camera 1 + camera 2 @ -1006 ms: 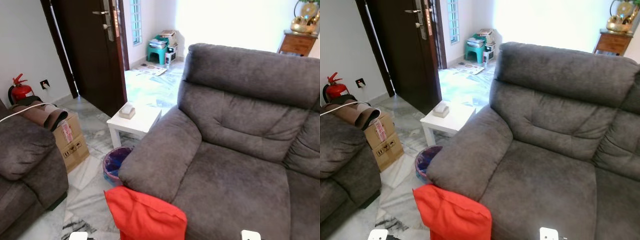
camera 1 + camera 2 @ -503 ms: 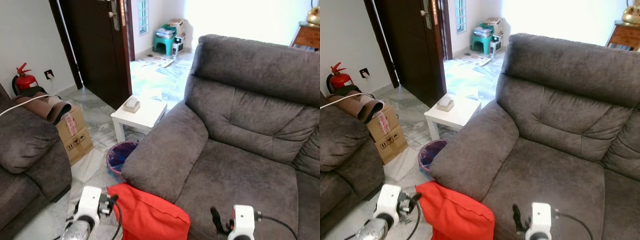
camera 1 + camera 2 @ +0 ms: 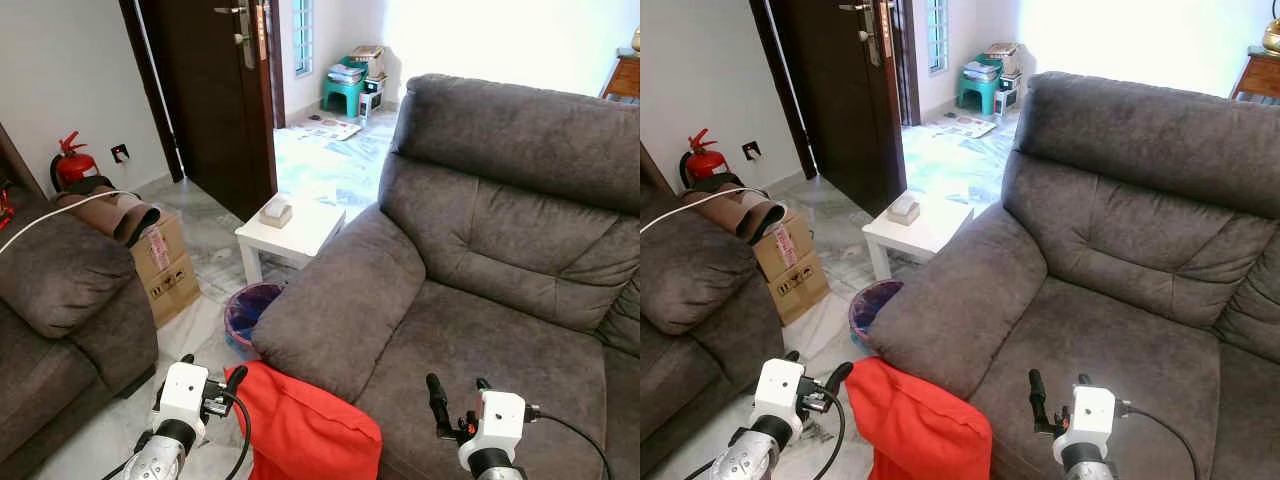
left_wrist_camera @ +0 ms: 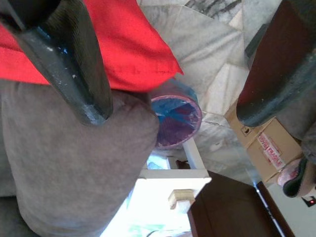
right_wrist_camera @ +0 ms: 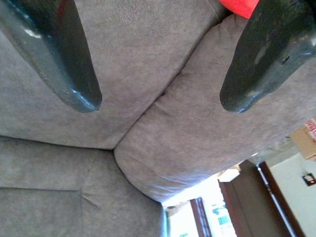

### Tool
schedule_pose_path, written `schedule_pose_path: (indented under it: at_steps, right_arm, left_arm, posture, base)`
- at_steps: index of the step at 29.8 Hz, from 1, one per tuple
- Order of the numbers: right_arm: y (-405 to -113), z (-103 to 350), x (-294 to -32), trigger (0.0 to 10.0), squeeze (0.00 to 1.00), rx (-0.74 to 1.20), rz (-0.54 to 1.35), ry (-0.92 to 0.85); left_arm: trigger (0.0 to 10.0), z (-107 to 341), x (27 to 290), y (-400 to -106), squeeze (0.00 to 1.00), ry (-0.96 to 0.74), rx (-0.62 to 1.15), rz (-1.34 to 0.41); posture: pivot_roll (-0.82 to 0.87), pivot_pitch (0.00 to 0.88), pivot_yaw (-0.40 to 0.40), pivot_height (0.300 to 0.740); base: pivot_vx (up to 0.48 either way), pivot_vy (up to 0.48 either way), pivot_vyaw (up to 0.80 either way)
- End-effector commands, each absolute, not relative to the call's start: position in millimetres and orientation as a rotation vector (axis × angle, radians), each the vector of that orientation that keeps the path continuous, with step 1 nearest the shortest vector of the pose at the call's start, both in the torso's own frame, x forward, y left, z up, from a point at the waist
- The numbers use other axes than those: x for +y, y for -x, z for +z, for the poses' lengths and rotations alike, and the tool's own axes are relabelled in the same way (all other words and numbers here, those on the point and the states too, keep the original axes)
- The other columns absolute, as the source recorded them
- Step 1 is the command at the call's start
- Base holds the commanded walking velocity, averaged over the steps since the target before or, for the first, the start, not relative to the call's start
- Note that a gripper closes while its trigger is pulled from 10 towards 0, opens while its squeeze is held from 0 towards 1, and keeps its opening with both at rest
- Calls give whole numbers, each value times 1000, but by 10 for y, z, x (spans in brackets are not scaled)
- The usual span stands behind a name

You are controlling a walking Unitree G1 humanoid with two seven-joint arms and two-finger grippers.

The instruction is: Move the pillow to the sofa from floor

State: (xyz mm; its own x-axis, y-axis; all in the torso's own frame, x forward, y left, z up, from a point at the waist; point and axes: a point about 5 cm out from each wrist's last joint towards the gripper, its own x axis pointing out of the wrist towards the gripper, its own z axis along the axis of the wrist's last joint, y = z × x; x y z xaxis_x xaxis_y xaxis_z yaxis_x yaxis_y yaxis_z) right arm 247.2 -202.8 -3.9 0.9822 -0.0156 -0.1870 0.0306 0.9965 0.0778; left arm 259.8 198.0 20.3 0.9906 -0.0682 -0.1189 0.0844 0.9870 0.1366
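Pillow [image 3: 305, 430] on the floor, both grippers up and ready

Red pillow sits on the floor [image 3: 215, 240], propped against the front corner of the sofa [image 3: 470, 250] right under its left armrest, so it's a short lift onto the seat once it's grabbed. Left gripper [image 3: 212, 375] hangs just beside the pillow's upper left corner, fingers spread wide with nothing between them; in its wrist view the red fabric shows just past one finger, but I can't tell if it's actually touching. Right gripper [image 3: 455, 398] is held over the front edge of the seat cushion, jaws also wide apart and empty (looks like it's set to take the pillow's other side, my guess). Bin [image 3: 250, 310] and white table [image 3: 295, 228] sit by the armrest, near the pillow, so the left arm doesn't have loads of room.
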Motion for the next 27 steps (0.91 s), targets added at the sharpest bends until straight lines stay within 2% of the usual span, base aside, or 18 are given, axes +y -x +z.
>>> schedule_pose_path:
  at_steps: [1, 7, 20, 24, 27]
  right_arm:
    - [-2539, 6, -2020, 10000, 0, 185, -24, -81]
    - [-2574, 37, -2027, 10000, 0, 173, -27, -87]
    - [-2572, -50, -1964, 10000, 0, 252, -29, -98]
    - [-2581, -36, -1961, 10000, 0, 243, -16, -73]
    - [-2594, -9, -1974, 10000, 0, 221, -21, -78]
  left_arm:
    - [10000, 283, 2039, -2643, 0, -142, 90, -55]
    - [10000, 310, 2046, -2664, 0, -143, 86, -50]
    - [10000, 339, 2030, -2685, 0, -130, 85, -44]
    - [10000, 338, 2027, -2685, 0, -128, 86, -44]
    - [10000, 328, 2039, -2689, 0, -117, 95, -36]
  posture:
    - [-22, 9, 29, 740]
    - [-17, 18, 27, 690]
    - [-23, 28, 29, 690]
    - [-22, 27, 27, 665]
    - [-18, 28, 24, 665]
  base:
    - [0, 0, 0]
    - [0, 0, 0]
    - [0, 0, 0]
    - [0, 0, 0]
    - [0, 0, 0]
